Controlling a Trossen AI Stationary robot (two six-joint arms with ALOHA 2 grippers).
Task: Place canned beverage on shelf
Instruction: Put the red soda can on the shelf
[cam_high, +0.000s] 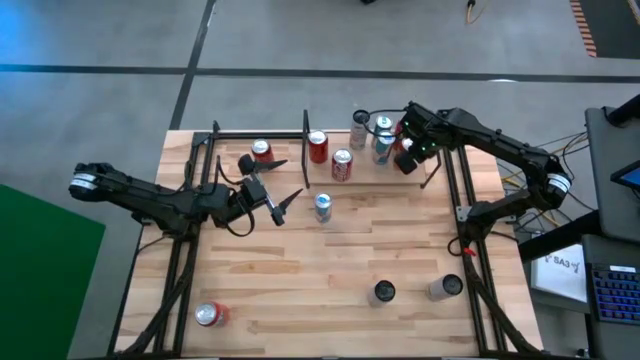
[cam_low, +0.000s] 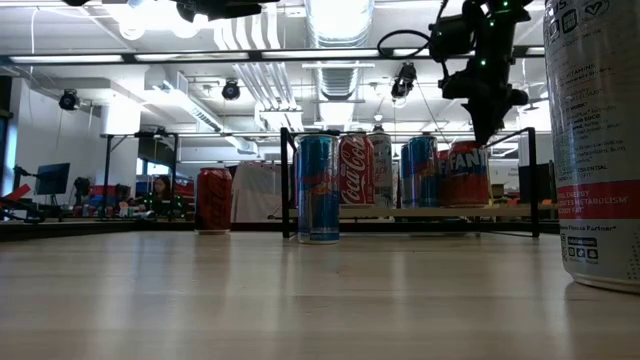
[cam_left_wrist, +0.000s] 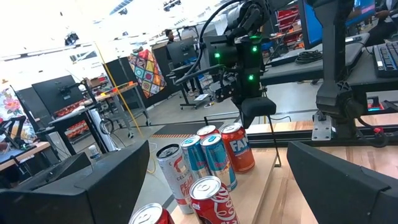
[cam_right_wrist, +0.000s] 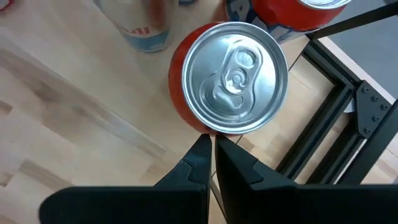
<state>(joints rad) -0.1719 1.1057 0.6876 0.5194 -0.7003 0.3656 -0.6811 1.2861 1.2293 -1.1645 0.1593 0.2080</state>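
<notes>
The right tool (cam_right_wrist: 210, 144) was closed with its fingers pressed together, holding nothing, poised just above an orange Fanta can (cam_right_wrist: 230, 81). That can stood upright directly beneath the tool tips, on the shelf (cam_high: 345, 190) at the far side of the tabletop (cam_high: 330, 280). Just beside it stood blue cans (cam_high: 382, 146) and a white can (cam_high: 359, 128), with two red cola cans (cam_high: 341, 164) farther along the shelf. Beyond these, off the shelf, a blue can (cam_high: 322, 206) stood on the tabletop. The left tool (cam_high: 283, 198) hung wide open and empty near that can, with another red can (cam_high: 261, 151) close behind it.
</notes>
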